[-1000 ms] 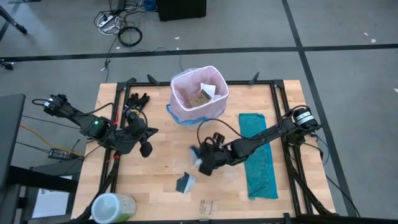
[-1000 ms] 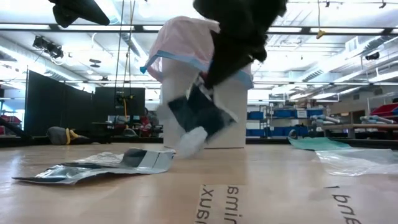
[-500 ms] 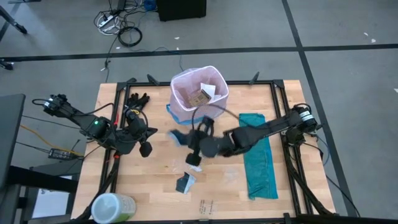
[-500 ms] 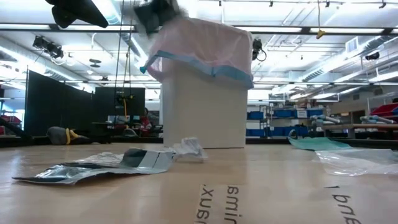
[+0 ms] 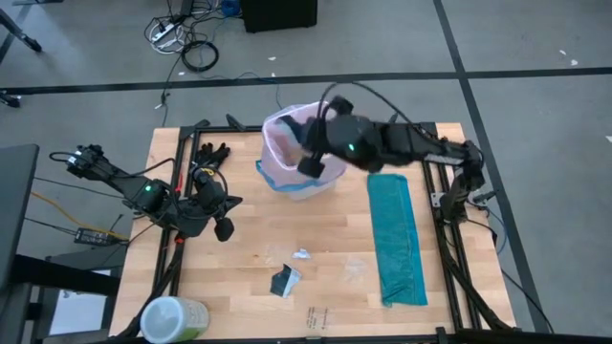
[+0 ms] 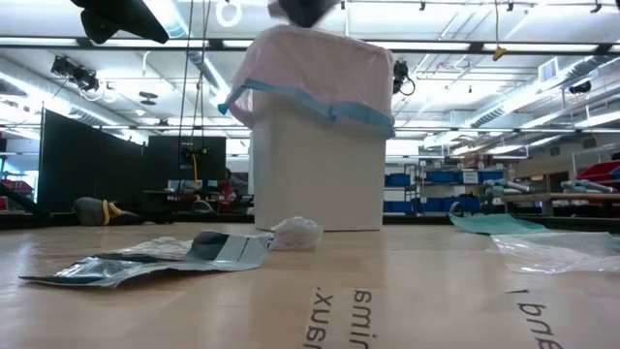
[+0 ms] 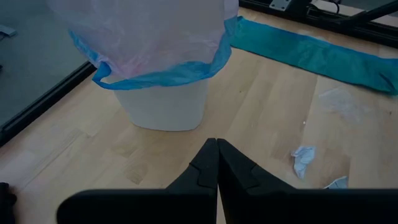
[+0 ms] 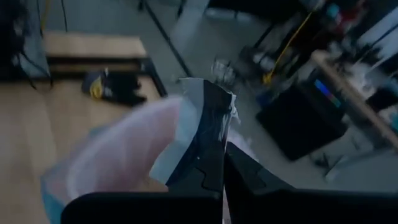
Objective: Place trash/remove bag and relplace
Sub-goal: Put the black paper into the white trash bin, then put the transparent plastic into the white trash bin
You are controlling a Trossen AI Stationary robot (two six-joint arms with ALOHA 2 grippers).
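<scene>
The bag (image 5: 287, 158), pale pink with a blue band, lines the white bin (image 7: 166, 106) at the table's (image 5: 249, 258) far edge, contents hidden by the arm above. Over its mouth hangs the right gripper (image 5: 314, 161), fingers pinched tight on a dark-and-white packet (image 8: 202, 127). A crumpled white scrap (image 5: 301, 255) and another dark packet (image 5: 284, 281) lie mid-table. The teal bag (image 5: 397, 239) lies flat alongside. The left gripper (image 5: 224, 229) waits closed and empty, near the left edge
</scene>
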